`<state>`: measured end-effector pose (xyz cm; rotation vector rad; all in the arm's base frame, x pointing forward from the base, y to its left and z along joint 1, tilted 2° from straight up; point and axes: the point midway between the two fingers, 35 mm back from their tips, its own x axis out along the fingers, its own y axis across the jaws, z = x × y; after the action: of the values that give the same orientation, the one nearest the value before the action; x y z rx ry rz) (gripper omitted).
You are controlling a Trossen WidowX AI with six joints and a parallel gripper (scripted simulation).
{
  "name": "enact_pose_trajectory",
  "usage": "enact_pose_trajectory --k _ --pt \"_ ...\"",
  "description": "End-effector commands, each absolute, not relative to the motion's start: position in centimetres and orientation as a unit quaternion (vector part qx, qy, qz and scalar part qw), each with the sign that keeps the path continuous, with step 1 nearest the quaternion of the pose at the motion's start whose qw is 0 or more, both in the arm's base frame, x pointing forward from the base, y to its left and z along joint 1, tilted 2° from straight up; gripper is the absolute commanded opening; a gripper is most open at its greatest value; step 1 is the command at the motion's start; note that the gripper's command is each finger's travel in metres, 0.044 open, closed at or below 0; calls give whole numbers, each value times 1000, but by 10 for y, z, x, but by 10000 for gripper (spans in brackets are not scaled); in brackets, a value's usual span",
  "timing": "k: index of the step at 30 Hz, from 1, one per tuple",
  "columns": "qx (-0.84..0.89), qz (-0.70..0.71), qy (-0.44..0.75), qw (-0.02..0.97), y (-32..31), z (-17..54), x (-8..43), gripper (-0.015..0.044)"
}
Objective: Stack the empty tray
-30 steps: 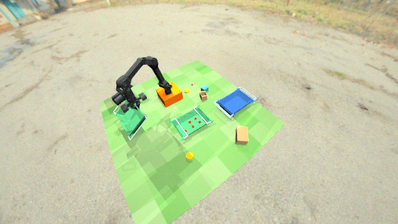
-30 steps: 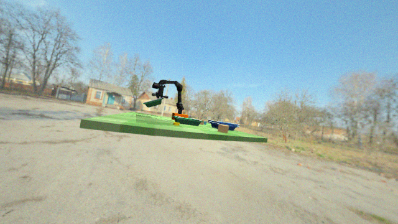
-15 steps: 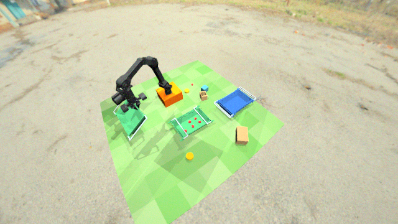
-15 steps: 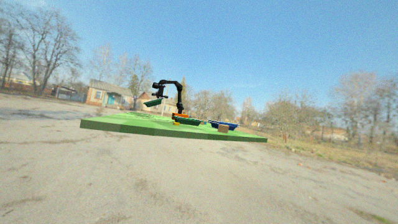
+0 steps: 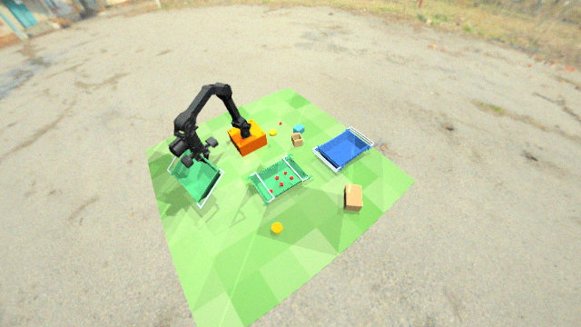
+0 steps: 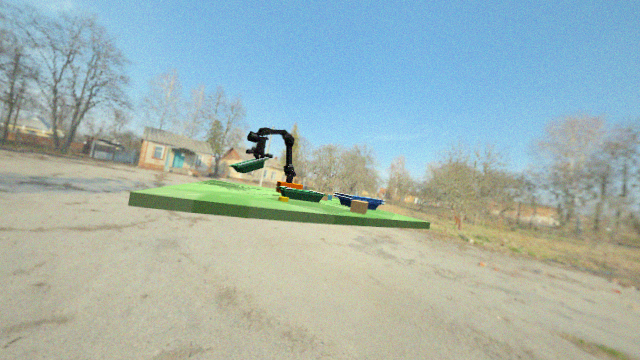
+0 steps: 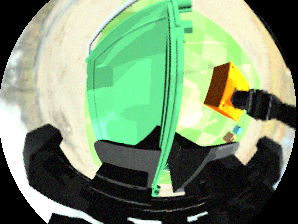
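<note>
My gripper point(image 5: 200, 153) point(image 6: 261, 154) point(image 7: 161, 128) is shut on one side rim of the empty green tray point(image 5: 194, 179) point(image 6: 248, 166) point(image 7: 130, 95). That tray hangs above the mat at the left, clearly tilted, with the held side higher; its own white wire bars show at its ends. The loaded green tray point(image 5: 272, 170) point(image 6: 302, 195) stands on the mat to the right of it in the top view. Its left bar point(image 5: 264, 187) and right bar point(image 5: 294, 169) lie across its top. Several red blocks point(image 5: 281, 184) lie inside.
The arm stands on an orange base point(image 5: 254, 144) point(image 6: 295, 185) point(image 7: 218, 87). A blue tray point(image 5: 342, 149) point(image 6: 360, 201) is at the right, with a tan box point(image 5: 353, 197) point(image 6: 359, 206) before it. A yellow disc point(image 5: 277, 228) lies in front; small items lie behind the loaded tray.
</note>
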<state>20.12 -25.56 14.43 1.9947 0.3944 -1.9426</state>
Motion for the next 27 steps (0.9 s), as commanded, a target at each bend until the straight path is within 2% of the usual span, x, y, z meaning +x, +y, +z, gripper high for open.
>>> enact_pose_trajectory --k 1,27 --pt "696 -675 154 193 -247 149 215 0" --pt "653 -633 276 313 -170 148 278 0"
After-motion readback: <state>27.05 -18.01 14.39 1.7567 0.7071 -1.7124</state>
